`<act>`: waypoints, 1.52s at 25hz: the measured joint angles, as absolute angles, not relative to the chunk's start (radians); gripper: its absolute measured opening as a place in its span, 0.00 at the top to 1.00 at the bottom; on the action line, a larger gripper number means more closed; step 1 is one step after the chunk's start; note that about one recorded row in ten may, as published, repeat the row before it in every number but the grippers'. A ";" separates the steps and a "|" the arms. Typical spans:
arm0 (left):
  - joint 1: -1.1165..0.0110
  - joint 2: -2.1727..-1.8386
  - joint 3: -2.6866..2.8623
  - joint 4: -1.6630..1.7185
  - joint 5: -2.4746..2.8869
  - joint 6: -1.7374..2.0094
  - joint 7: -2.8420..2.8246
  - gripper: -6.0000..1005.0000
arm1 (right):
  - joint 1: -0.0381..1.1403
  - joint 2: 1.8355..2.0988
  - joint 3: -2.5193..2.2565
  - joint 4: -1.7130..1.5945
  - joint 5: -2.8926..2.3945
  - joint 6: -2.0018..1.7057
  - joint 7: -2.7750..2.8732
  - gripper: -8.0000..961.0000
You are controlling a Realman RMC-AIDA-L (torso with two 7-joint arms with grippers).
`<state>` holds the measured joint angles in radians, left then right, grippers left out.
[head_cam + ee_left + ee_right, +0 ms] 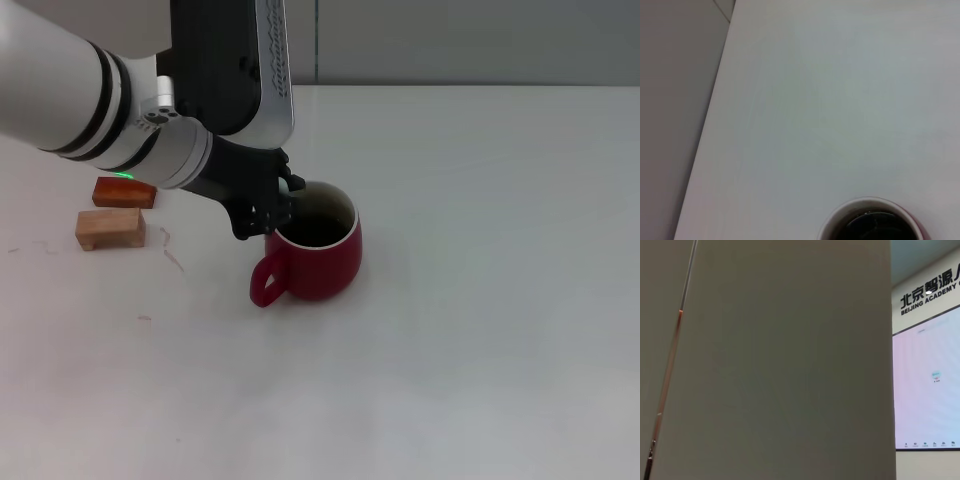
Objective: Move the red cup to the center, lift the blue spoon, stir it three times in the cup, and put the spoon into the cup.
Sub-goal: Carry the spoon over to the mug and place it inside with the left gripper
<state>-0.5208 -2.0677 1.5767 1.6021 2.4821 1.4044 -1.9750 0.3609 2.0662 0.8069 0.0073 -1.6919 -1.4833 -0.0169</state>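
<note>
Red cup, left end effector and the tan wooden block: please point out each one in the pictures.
red cup (pixel 325 265): head view, on its outer red wall.
left end effector (pixel 268 205): head view, on its black body at the cup's rim.
tan wooden block (pixel 110 228): head view, on its top face.

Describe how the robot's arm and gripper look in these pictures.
Only the left arm shows, in the head view: a thick white tube with black ring bands, a silver joint with a small green light, and a glossy black housing with a white dotted-pattern edge. Its left gripper is black and blocky, at the rim of the red cup. The right arm and gripper are out of view.
</note>
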 joint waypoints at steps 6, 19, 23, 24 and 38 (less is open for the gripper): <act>-0.518 -2.066 1.575 1.631 2.483 1.458 -1.986 0.85 | 0.363 2.066 0.807 0.006 -1.692 -1.483 -0.017 0.35; -0.519 -2.071 1.589 1.638 2.419 1.493 -1.989 0.85 | 0.364 2.066 0.806 0.004 -1.692 -1.483 -0.017 0.35; -0.519 -2.071 1.595 1.632 2.387 1.471 -1.982 0.85 | 0.364 2.066 0.805 0.004 -1.692 -1.483 -0.017 0.35; -0.518 -2.071 1.599 1.630 2.382 1.460 -1.980 0.85 | 0.364 2.066 0.805 0.005 -1.692 -1.483 -0.017 0.35; -0.504 -2.069 1.621 1.584 2.397 1.320 -1.981 0.85 | 0.362 2.066 0.805 0.003 -1.692 -1.483 -0.017 0.35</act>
